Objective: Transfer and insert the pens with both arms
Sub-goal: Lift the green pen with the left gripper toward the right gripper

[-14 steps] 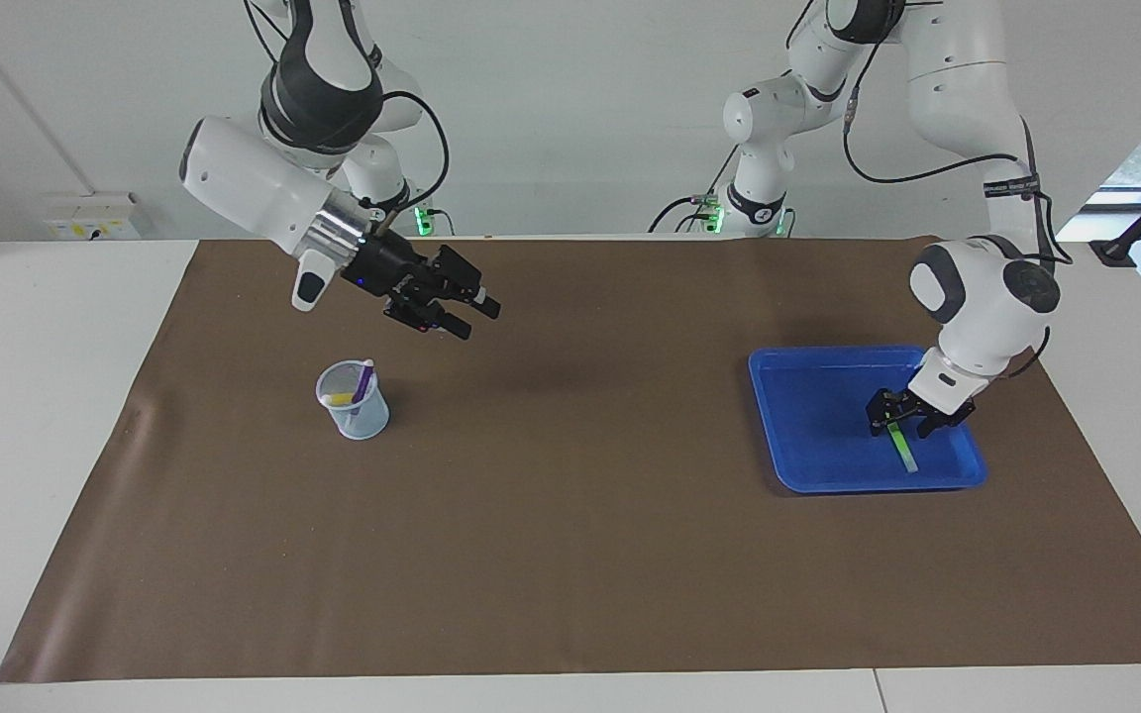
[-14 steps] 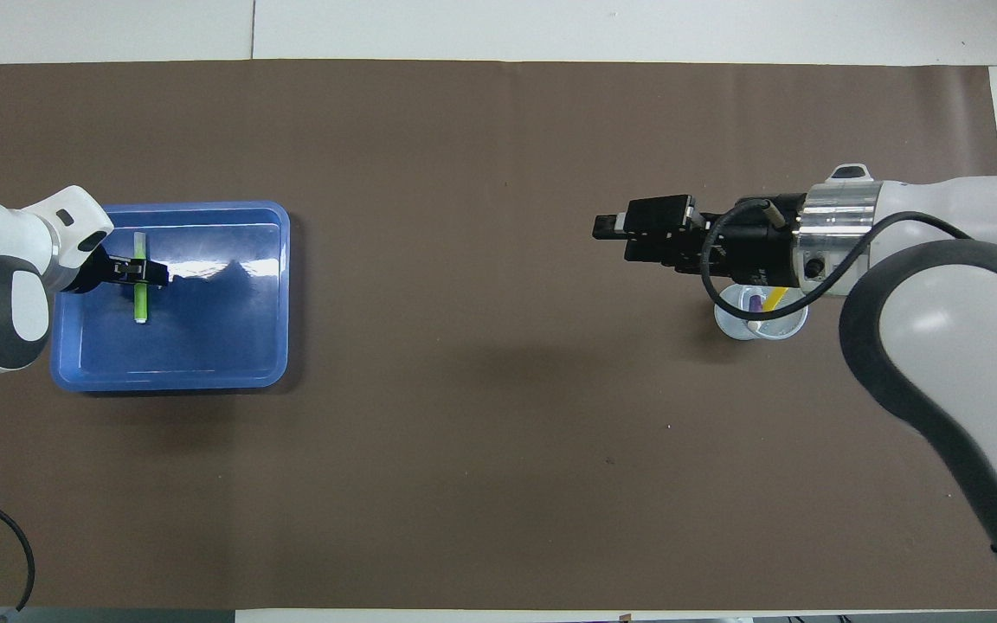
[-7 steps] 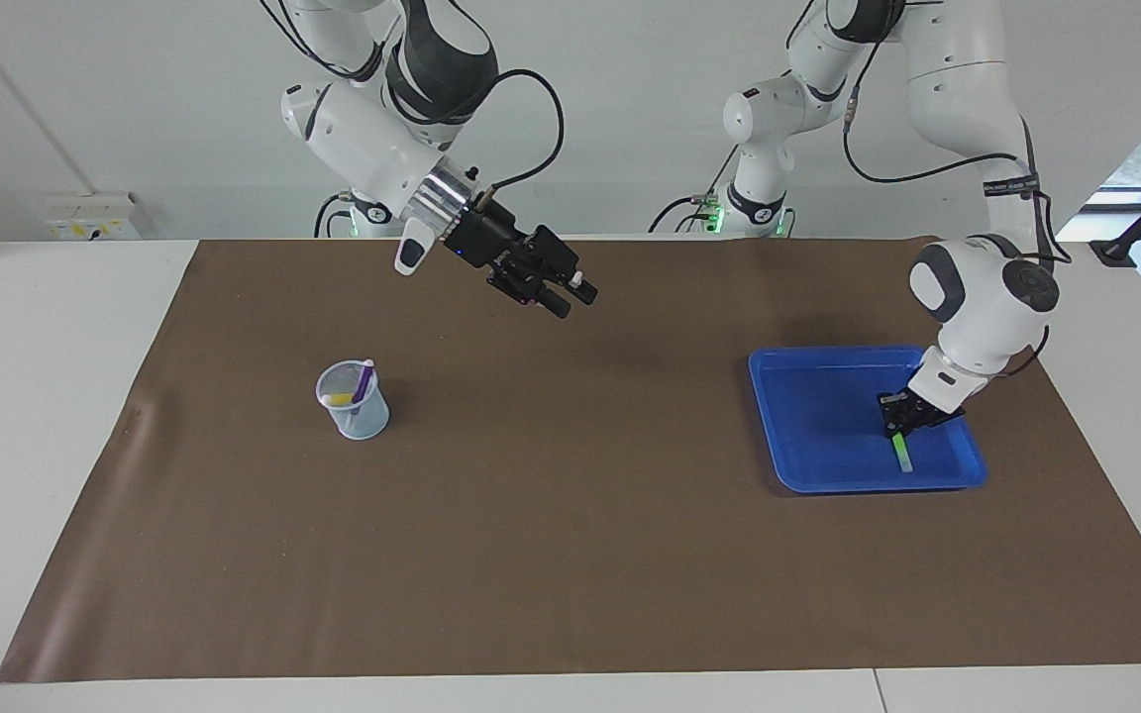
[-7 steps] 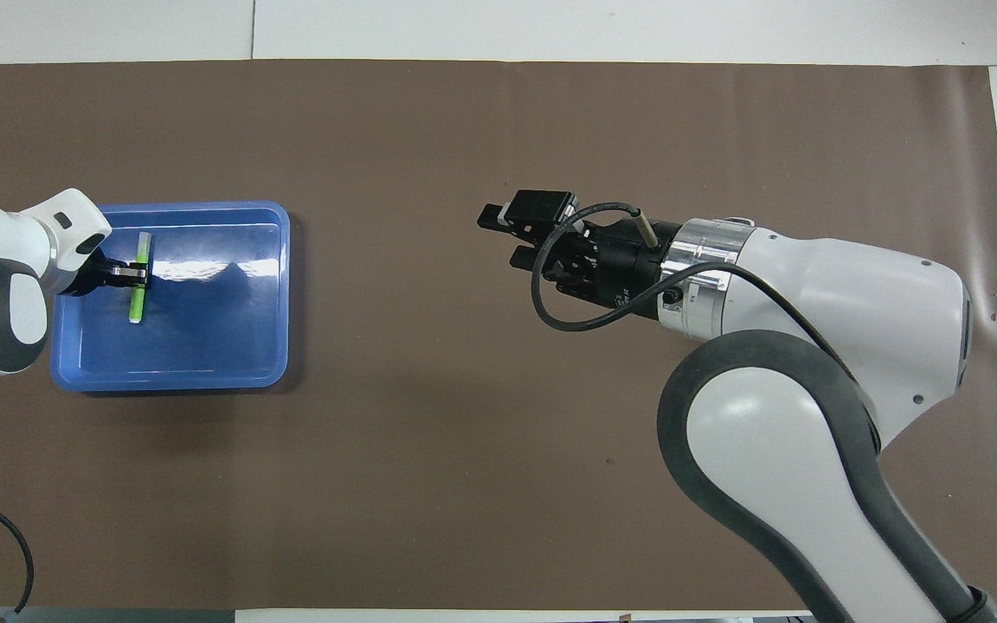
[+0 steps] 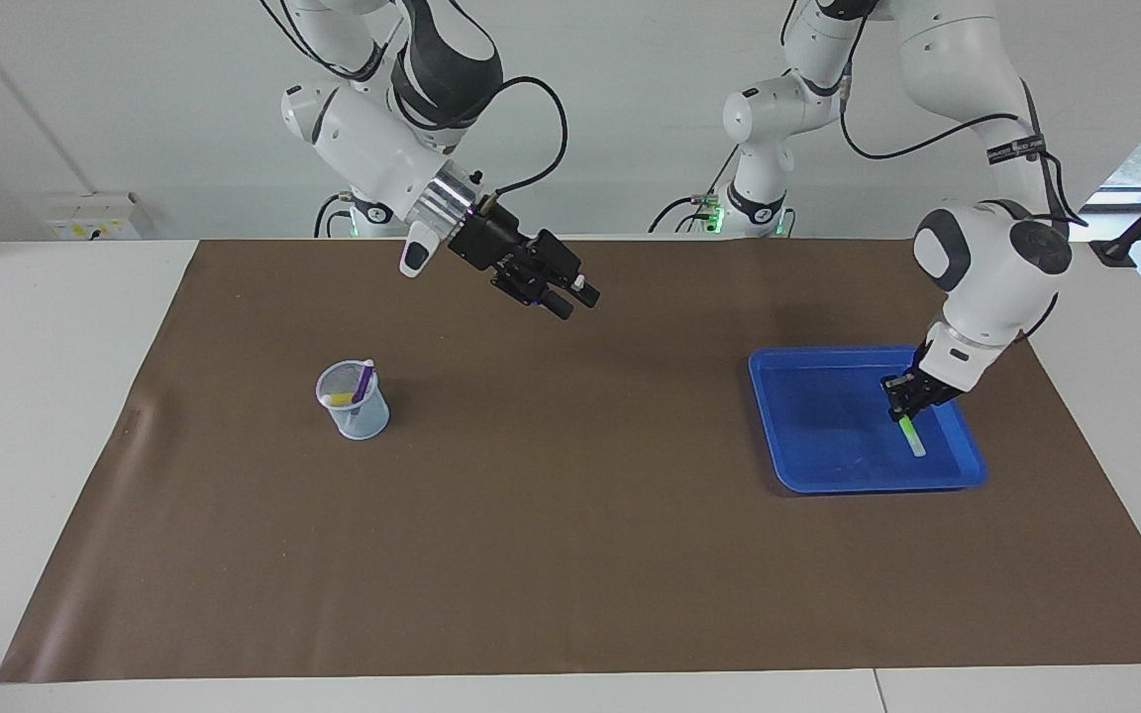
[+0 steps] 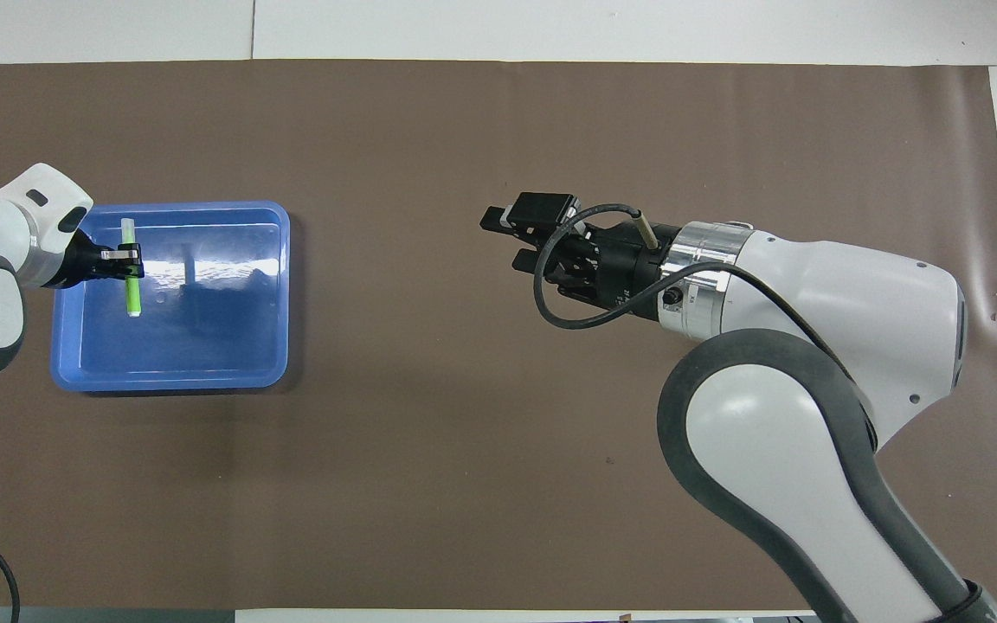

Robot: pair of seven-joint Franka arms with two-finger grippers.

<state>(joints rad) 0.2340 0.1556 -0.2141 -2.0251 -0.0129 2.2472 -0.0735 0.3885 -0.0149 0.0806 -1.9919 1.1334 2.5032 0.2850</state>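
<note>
Over at the left arm's end of the counter (image 5: 55,396), the left gripper (image 5: 905,408) hangs over the blue tray (image 5: 808,416) with its jaws pinched tight on the light green pen (image 5: 911,436), gripping it near its middle. That pen is held about level over the tray floor. From overhead the green pen (image 6: 130,279) crosses the left gripper (image 6: 122,258) at a right angle, with the tray's rim (image 6: 284,294) around both. Toward the right arm's end, a clear cup (image 5: 354,401) stands on the brown mat (image 5: 570,555), and the purple pen (image 5: 363,381) and the yellow pen (image 5: 338,399) lean inside it. The right gripper (image 5: 570,295) is raised over the mat's middle, well apart from the cup, its jaws parted and holding nothing; overhead it shows as the same right gripper (image 6: 507,238) pointing toward the tray.
</note>
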